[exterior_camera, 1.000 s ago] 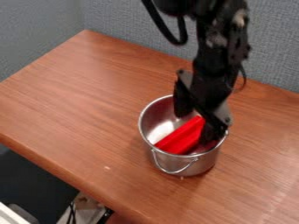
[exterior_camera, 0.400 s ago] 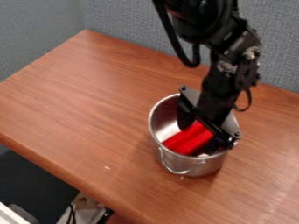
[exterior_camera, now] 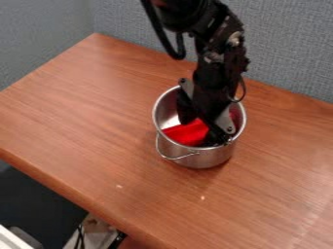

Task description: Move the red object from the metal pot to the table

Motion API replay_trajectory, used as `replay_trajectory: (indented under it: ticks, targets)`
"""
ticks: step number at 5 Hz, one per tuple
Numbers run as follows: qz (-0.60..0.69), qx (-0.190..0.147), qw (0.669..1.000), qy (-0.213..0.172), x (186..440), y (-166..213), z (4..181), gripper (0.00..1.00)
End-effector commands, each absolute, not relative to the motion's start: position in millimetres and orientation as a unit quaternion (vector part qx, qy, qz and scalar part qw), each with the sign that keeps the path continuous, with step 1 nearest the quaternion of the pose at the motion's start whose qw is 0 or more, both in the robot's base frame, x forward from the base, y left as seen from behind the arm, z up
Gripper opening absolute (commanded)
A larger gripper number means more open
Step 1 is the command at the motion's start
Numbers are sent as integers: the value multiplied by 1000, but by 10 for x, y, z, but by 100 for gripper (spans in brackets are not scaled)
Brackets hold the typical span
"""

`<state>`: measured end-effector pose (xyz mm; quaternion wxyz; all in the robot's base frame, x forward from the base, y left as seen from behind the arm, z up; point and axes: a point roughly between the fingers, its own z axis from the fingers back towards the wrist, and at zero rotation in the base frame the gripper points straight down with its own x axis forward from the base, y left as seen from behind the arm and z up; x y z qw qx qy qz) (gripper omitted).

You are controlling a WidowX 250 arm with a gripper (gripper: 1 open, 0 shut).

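Observation:
The metal pot [exterior_camera: 169, 146] stands on the table [exterior_camera: 85, 102], right of the middle, with its wire handle hanging down the near side. The red object [exterior_camera: 186, 134] lies tilted inside it; only its left part shows. My gripper [exterior_camera: 200, 119] reaches down from the upper back into the pot, directly over the red object, and the black arm hides the object's far end. The jaws stand wide apart inside the rim, and I cannot see whether the fingers touch the red object.
The table's near edge runs diagonally from the left side to the bottom middle, with floor and cables below it. A grey wall [exterior_camera: 53, 29] stands behind the table. Bare wood lies left of and in front of the pot.
The pot has shifted toward the back left on the table, along with the arm. The gripper sits deeper in the pot and covers more of the red object than before.

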<state>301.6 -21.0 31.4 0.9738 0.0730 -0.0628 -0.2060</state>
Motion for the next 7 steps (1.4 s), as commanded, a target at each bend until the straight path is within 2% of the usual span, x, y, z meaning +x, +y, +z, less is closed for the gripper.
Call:
replay_trajectory:
  ticks: [1, 2, 3, 6, 7]
  targets:
    - [-224, 48, 971, -72, 2895, -248, 241, 0]
    - [-232, 26, 969, -77, 2868, -223, 326, 100]
    - [-240, 4, 967, -82, 2840, -199, 418, 0]
    - [-285, -31, 951, -116, 2659, -328, 384, 0]
    - [-291, -20, 949, -118, 2741, -362, 386, 0]
